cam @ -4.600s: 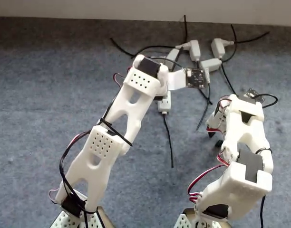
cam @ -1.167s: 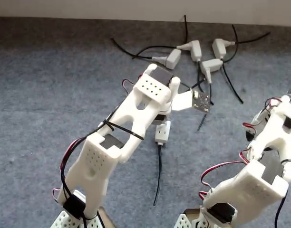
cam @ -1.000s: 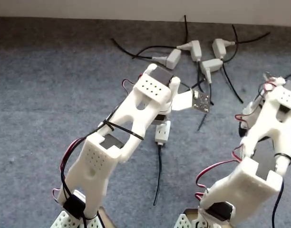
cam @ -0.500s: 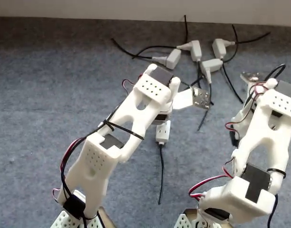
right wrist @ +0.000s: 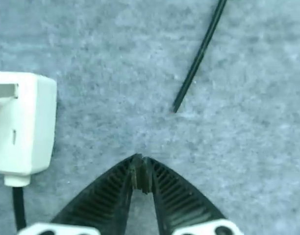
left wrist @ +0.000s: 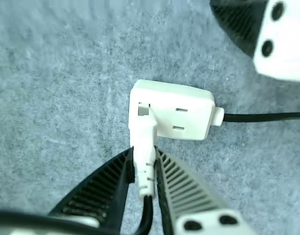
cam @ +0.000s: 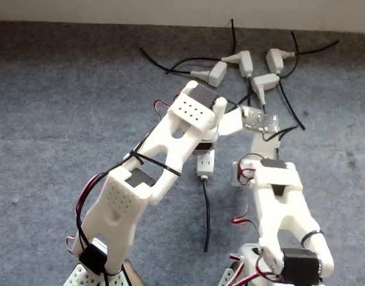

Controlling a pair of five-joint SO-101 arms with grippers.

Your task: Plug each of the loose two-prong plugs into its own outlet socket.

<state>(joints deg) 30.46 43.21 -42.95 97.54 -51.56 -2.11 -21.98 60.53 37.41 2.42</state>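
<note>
My left gripper point(left wrist: 143, 172) is shut on a white two-prong plug point(left wrist: 144, 147). The plug's front end rests on the end socket of a white outlet block point(left wrist: 177, 115), and a grey metal prong shows. A free pair of slots shows beside it on the block. In the high view that outlet block point(cam: 204, 164) lies under the left arm's wrist point(cam: 197, 110), its black cable point(cam: 205, 214) trailing toward me. My right gripper point(right wrist: 141, 177) is shut on nothing, low over the carpet just beside the outlet block point(right wrist: 20, 129).
Several white plugs and sockets point(cam: 244, 62) with black cables lie tangled at the far edge of the grey carpet. A loose black cable end point(right wrist: 196, 58) lies ahead of the right gripper. The right arm point(cam: 275, 196) stands close to the left arm.
The right arm has swung in from the right side to the middle, beside the outlet block. The left arm has kept its hold; the block's cable has shifted slightly.
</note>
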